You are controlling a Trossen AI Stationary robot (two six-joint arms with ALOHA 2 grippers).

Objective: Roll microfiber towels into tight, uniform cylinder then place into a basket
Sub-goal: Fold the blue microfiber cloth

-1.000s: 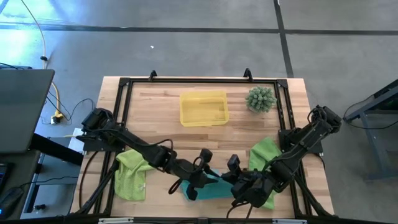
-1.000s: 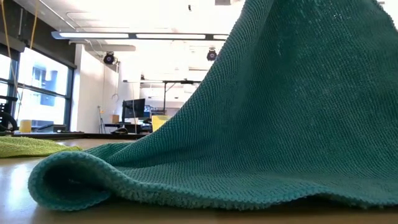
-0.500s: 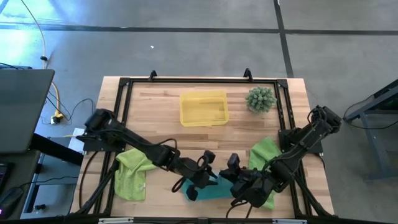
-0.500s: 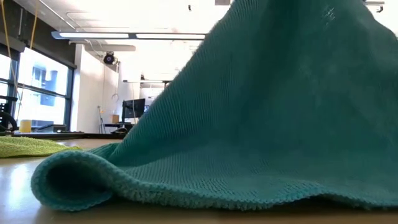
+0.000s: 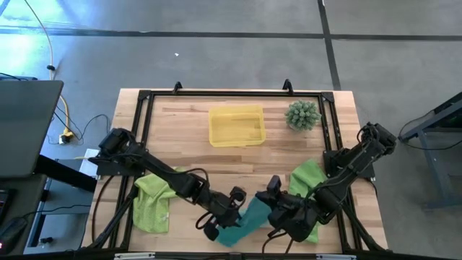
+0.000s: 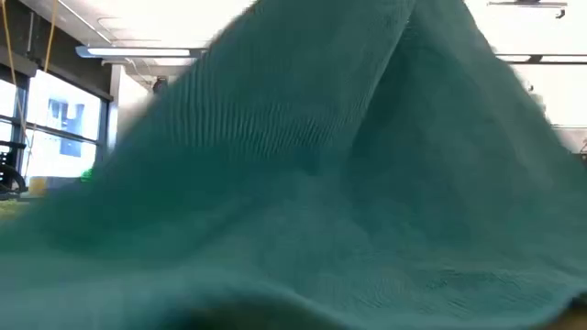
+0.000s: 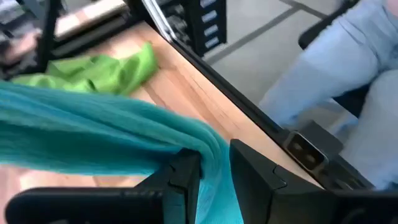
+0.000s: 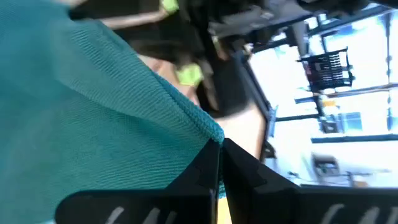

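Note:
A teal microfiber towel (image 5: 244,221) hangs as a slanting strip between my two grippers near the table's front edge, and it fills the low view (image 6: 303,183). My left gripper (image 5: 225,217) holds its nearer left end. My right gripper (image 5: 273,196) is shut on its farther right end. One lime-green towel (image 5: 153,204) lies crumpled flat at the front left. Another (image 5: 306,178) lies at the front right, partly under my right arm. The yellow basket (image 5: 236,125) stands at the far middle. My left gripper pinches a bunched fold of the teal towel (image 7: 210,149) between its two fingers (image 7: 186,177). It comes at the towel slanting downward from the table's left. The cloth runs off from the fingers in gathered folds. My right gripper pinches a corner of the teal towel (image 8: 211,132) between its shut fingers (image 8: 245,168), and only the edge reaches them. From there the cloth spreads away in one sloping sheet, drawn fairly smooth.
A spiky green plant (image 5: 302,115) stands at the far right beside the basket. A black frame (image 5: 216,94) runs round the tabletop. A person's pale-blue trouser leg (image 7: 348,68) shows just past the table's edge. Bare wood lies between the basket and the towels.
My left gripper has sunk and gone toward the table's near edge, turning as it went, with the teal towel still in its hold. The towel, earlier raised with a fold on the table, is now a slanting strip. My right gripper has rolled in place.

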